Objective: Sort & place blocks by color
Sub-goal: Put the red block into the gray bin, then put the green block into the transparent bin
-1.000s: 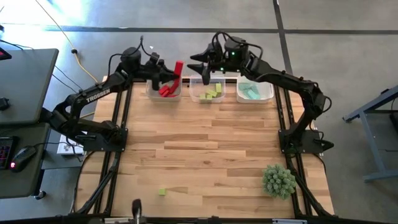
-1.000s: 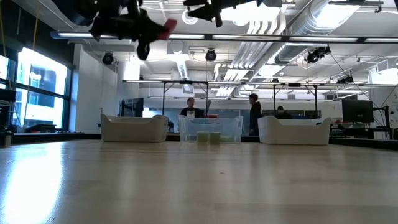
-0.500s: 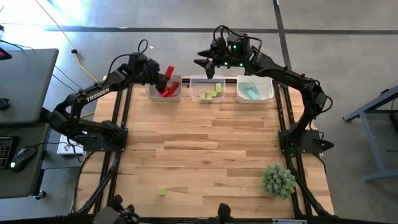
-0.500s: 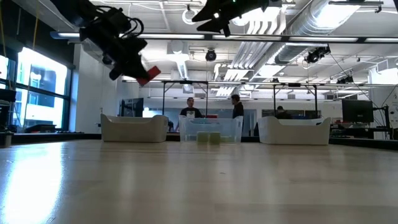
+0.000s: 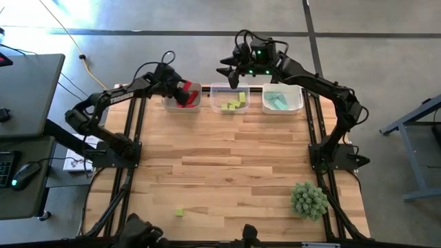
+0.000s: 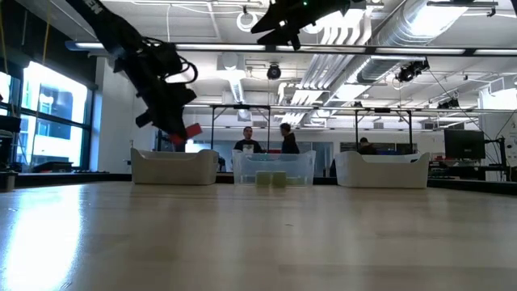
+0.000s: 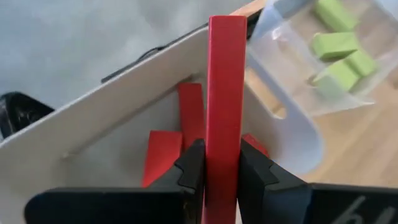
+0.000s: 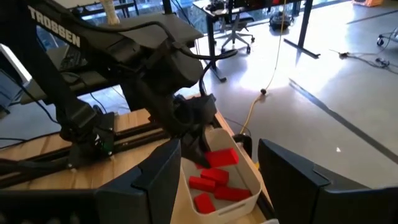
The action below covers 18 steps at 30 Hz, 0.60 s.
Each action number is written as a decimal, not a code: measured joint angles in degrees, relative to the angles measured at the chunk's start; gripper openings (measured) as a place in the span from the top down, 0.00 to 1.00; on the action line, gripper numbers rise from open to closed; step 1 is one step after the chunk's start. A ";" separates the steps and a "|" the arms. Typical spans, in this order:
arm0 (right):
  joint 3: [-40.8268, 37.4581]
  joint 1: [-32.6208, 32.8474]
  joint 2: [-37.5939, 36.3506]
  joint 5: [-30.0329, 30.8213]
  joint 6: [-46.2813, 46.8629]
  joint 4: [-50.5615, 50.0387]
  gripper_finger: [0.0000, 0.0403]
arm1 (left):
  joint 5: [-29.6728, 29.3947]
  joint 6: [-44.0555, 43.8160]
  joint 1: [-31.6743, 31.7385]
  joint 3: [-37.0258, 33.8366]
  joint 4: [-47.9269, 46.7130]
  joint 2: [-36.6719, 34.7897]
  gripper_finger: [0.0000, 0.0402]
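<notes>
Left gripper (image 7: 216,177) holds a red block (image 7: 224,93) over the red bin (image 5: 182,96) at the table's far edge.
Its jaws are clamped on the long block's lower end, the block pointing down toward other red blocks (image 8: 214,183) in the bin. The right gripper (image 5: 231,69) hangs over the far edge near the middle bin (image 5: 229,98), jaws wide and empty. Green blocks (image 5: 236,103) lie in the middle bin, teal blocks (image 5: 278,101) in the right bin (image 5: 283,98). One green block (image 5: 179,212) sits near the near-left corner.

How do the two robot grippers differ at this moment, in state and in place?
The left gripper is shut on a long red block; the right gripper is open and empty. The left hangs over the white bin of red blocks; the right hovers above the clear bin of yellow-green blocks.
</notes>
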 joint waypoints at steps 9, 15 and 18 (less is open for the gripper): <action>0.00 0.00 0.00 -0.02 -2.00 -2.63 0.50 | -1.20 -3.02 0.04 0.02 0.25 4.10 0.82; 0.00 0.00 0.00 -0.02 -6.78 -3.03 0.50 | -1.18 -3.98 0.04 0.02 0.03 4.35 0.72; 0.00 0.00 0.00 -0.02 -7.38 -3.04 0.50 | -0.25 -6.34 0.04 0.02 -0.03 3.33 0.68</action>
